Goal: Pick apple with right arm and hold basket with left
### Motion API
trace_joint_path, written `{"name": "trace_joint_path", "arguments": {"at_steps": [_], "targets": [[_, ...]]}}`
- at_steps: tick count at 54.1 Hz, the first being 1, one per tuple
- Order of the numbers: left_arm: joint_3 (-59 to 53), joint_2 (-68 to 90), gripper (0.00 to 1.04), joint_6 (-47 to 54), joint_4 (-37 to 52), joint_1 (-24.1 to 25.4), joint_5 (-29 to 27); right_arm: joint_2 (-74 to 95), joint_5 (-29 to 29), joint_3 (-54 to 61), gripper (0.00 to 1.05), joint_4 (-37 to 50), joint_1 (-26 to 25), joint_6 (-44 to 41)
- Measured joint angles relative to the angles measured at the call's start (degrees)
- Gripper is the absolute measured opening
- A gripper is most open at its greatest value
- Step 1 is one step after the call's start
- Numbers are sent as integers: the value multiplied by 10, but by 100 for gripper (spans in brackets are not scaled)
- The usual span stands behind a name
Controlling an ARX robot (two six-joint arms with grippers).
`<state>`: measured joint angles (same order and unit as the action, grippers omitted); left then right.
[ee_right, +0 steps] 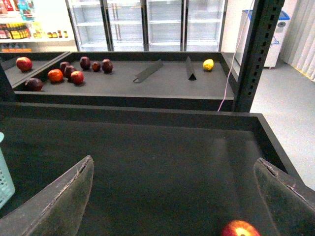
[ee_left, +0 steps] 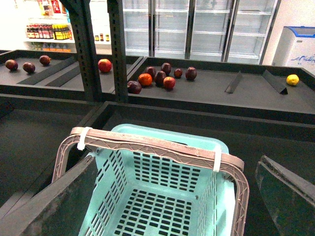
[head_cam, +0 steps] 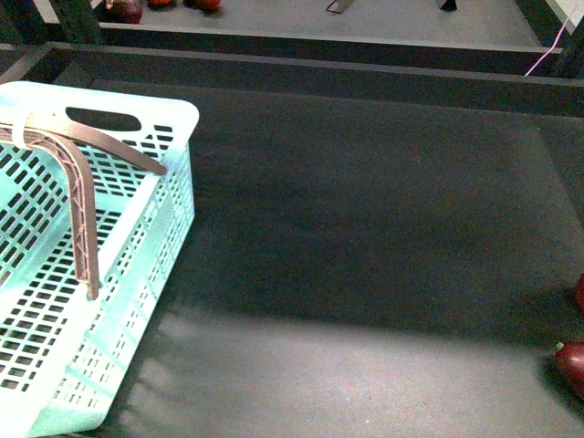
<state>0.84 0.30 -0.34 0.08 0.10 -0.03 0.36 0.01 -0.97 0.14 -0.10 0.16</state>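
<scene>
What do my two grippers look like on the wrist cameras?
Left gripper and right gripper look alike: broad, flat, dark grey-black fingers tapering to wedge tips, edges scuffed pale. No cables or markings show. Neither arm appears in the front view.

— What lies on the back shelf (ee_right: 167,86)?
— A yellow lemon (ee_right: 208,64) at one end, just beside a wedge-shaped divider (ee_right: 190,69). A long flat divider (ee_right: 148,72) lies near it.
— And at the other end?
— A cluster of dark red fruits (ee_left: 160,76), with an orange fruit (ee_left: 145,79) touching them.
— Behind the shelf?
— Glass-door fridges (ee_left: 197,27), a rack of bottles (ee_left: 49,32) and a white chest freezer (ee_left: 299,45). A pink cable (ee_right: 231,64) hangs beside a dark perforated post (ee_right: 256,49).
</scene>
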Motion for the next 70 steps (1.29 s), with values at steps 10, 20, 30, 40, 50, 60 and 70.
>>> {"name": "trace_joint_path", "arguments": {"at_steps": [10, 20, 30, 40, 50, 60, 70], "targets": [[0, 0, 98, 0, 0, 0, 0, 0, 0, 0, 96, 0, 0, 0], [0, 0, 98, 0, 0, 0, 0, 0, 0, 0, 96, 0, 0, 0], [0, 0, 98, 0, 0, 0, 0, 0, 0, 0, 96, 0, 0, 0], [0, 0, 98, 0, 0, 0, 0, 0, 0, 0, 96, 0, 0, 0], [0, 0, 98, 0, 0, 0, 0, 0, 0, 0, 96, 0, 0, 0], [94, 205, 98, -230, -123, 33, 145, 0, 0, 0, 96, 0, 0, 0], [179, 508, 98, -388, 116, 53, 169, 0, 0, 0, 96, 0, 0, 0]]}}
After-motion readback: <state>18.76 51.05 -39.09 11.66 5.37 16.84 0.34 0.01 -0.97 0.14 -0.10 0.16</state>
